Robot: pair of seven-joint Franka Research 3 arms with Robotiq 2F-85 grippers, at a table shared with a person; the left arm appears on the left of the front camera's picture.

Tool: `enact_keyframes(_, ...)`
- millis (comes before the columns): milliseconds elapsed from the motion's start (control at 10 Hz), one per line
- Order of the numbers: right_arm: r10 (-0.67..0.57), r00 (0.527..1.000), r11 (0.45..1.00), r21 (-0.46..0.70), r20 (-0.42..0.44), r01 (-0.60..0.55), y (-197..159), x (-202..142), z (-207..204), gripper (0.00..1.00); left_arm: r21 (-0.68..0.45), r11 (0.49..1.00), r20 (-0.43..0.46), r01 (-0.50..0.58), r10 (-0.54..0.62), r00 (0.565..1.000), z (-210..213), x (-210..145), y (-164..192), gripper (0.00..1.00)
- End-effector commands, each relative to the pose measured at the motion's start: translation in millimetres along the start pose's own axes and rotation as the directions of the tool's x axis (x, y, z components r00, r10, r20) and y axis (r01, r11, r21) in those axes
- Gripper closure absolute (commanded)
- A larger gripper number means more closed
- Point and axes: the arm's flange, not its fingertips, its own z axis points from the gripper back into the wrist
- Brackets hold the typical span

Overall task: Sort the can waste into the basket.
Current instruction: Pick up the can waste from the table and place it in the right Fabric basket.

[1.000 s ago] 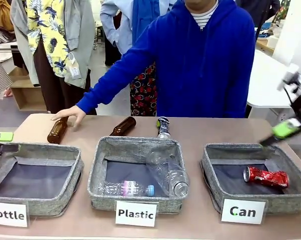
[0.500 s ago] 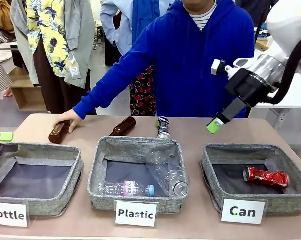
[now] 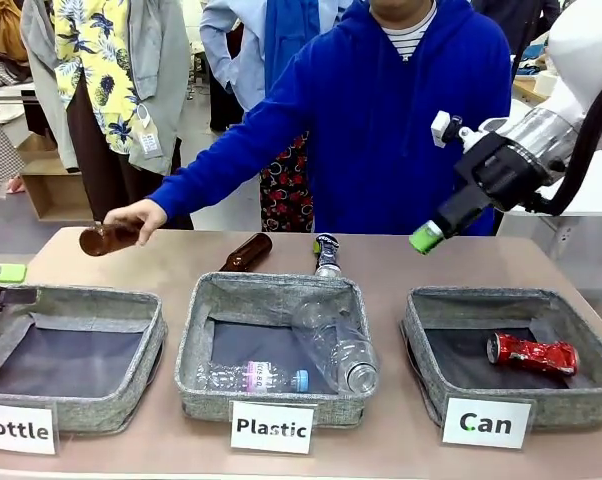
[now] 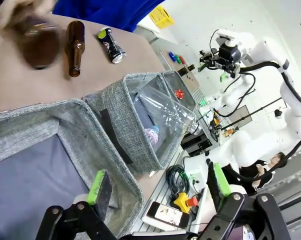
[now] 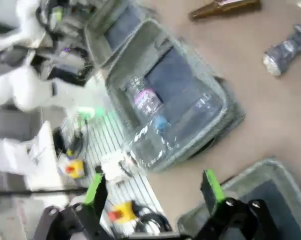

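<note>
Since the red can (image 3: 531, 353) is in the basket (image 3: 511, 292), I'd swing my spread right claw (image 3: 428, 237) to the dark can (image 3: 327, 255) at its 9 o'clock, pinching across its middle.

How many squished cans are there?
2. The red can lies inside the Can basket. The dark can lies on the table, just beyond the far wall of the Plastic basket. The basket walls could hide a little.

White right arm (image 3: 586, 40), black cable (image 3: 586, 150), black right pincer (image 5: 153, 186), green pads (image 5: 211, 184)
</note>
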Motion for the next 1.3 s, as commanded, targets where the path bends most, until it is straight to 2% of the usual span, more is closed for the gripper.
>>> enact_keyframes(0, -0.386, 0.899, 0.92, 0.02, 0.208, 0.391, 7, 61, -23, 0.0, -0.002, 1.0, 0.008, -0.008, 0.008, 1.0, -1, 0, -3, 0.0)
enact_keyframes(100, -0.514, 0.791, 0.84, 0.008, 0.331, 0.542, 6, 86, -31, 0.0, -0.002, 1.0, 0.008, -0.008, 0.008, 1.0, -1, 0, -3, 0.0)
enact_keyframes(300, -0.512, 0.764, 0.79, -0.132, 0.393, 0.598, 6, 118, -50, 0.0, -0.002, 1.0, 0.008, -0.008, 0.008, 1.0, -1, 0, -3, 0.0)
enact_keyframes(400, -0.525, 0.76, 0.778, -0.146, 0.383, 0.611, 0, 125, -56, 0.0, 0.0, 1.0, 0.0, -0.001, 0.001, 1.0, 0, 0, 0, 0.0)
enact_keyframes(500, -0.536, 0.751, 0.763, -0.16, 0.385, 0.627, -8, 127, -56, 0.0, 0.01, 1.0, 0.152, 0.026, -0.027, 0.988, 76, 2, -27, 0.0)
enact_keyframes(600, -0.537, 0.739, 0.747, -0.178, 0.406, 0.64, -17, 131, -60, 0.0, 0.026, 0.999, 0.245, 0.031, -0.036, 0.969, 138, -5, -40, 0.0)
enact_keyframes(700, -0.531, 0.748, 0.747, -0.196, 0.397, 0.635, -23, 137, -65, 0.0, 0.014, 1.0, 0.277, 0.022, -0.025, 0.961, 160, -6, -40, 0.0)
enact_keyframes(900, -0.522, 0.776, 0.746, -0.252, 0.354, 0.616, -27, 140, -79, 0.0, -0.051, 0.999, 0.295, -0.003, 0.018, 0.955, 158, -22, -35, 0.0)
enact_keyframes(1000, -0.517, 0.779, 0.741, -0.271, 0.354, 0.615, -31, 141, -80, 0.0, -0.132, 0.991, 0.285, -0.008, 0.046, 0.957, 144, -17, -29, 0.0)
enact_keyframes(1200, -0.524, 0.782, 0.731, -0.293, 0.337, 0.616, -35, 141, -84, 0.0, -0.122, 0.993, 0.201, -0.011, 0.036, 0.979, 103, 0, -30, 0.0)
